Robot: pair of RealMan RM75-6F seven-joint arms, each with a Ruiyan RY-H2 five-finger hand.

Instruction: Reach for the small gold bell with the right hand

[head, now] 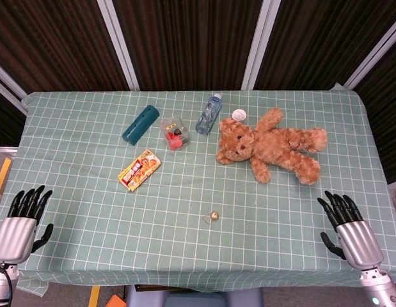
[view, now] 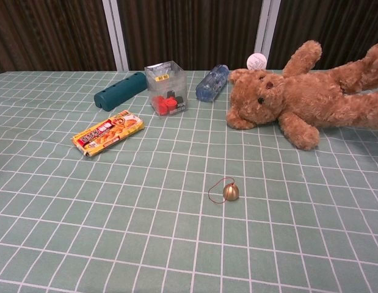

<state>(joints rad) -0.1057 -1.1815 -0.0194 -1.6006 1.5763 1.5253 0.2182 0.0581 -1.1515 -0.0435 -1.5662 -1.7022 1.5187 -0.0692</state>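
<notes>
1. The small gold bell [head: 213, 216] lies on the green checked tabletop [head: 89, 192], near its front edge and about midway across, with a thin loop attached.
2. The right hand [head: 347, 224] hovers above the front right corner, fingers spread, holding nothing, well apart from the bell.
3. The left hand [head: 22, 217] hovers above the front left corner, fingers likewise apart and empty.
4. A teddy bear [head: 274, 146] lies behind the bell, toward the right.

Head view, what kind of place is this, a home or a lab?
Probably a lab test bench: a checked green tablecloth holding unrelated props such as a teddy bear and small gold bell, dark curtain panels behind, robot hands at the near edge.
</notes>
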